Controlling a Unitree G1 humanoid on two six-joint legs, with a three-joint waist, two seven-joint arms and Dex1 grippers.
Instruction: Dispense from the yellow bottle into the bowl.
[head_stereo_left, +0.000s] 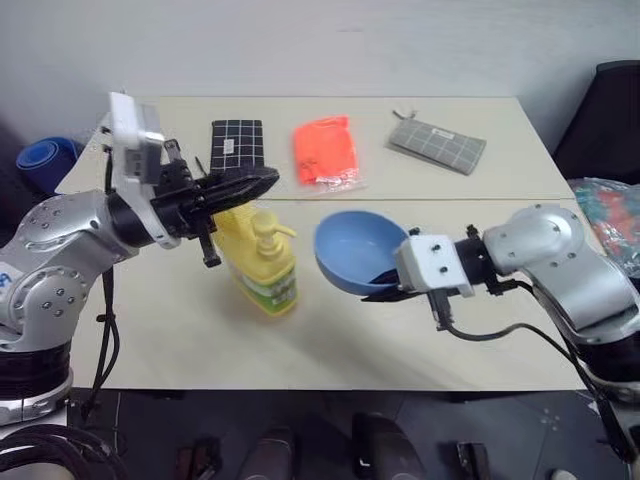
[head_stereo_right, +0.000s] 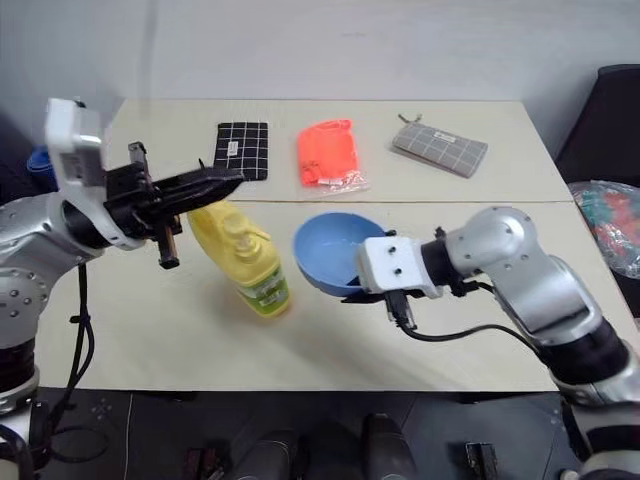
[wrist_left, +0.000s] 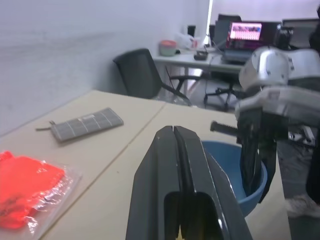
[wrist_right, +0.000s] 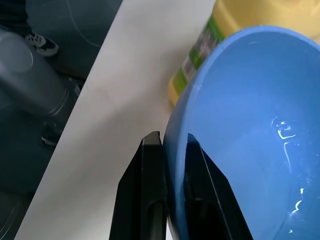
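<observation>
The yellow bottle (head_stereo_left: 262, 262) stands on the table (head_stereo_left: 180, 330), its pump top (head_stereo_left: 268, 228) facing the bowl. My left gripper (head_stereo_left: 270, 178) is shut and holds nothing. It reaches level across just above the bottle's handle; I cannot tell whether it touches it. In the left wrist view its fingers (wrist_left: 173, 150) are pressed together. The light-blue bowl (head_stereo_left: 355, 250) hangs tilted above the table, right of the bottle, with its mouth turned toward the bottle. My right gripper (wrist_right: 170, 137) is shut on the bowl's rim (wrist_right: 172, 125), one finger inside and one outside.
A black grid-patterned cloth (head_stereo_left: 237, 143), an orange packet (head_stereo_left: 325, 150) and a grey checked pouch (head_stereo_left: 437, 140) lie in a row along the far half of the table. A blue roll (head_stereo_left: 45, 160) sits off the table's left side. A dark chair (head_stereo_left: 600, 120) stands at the right.
</observation>
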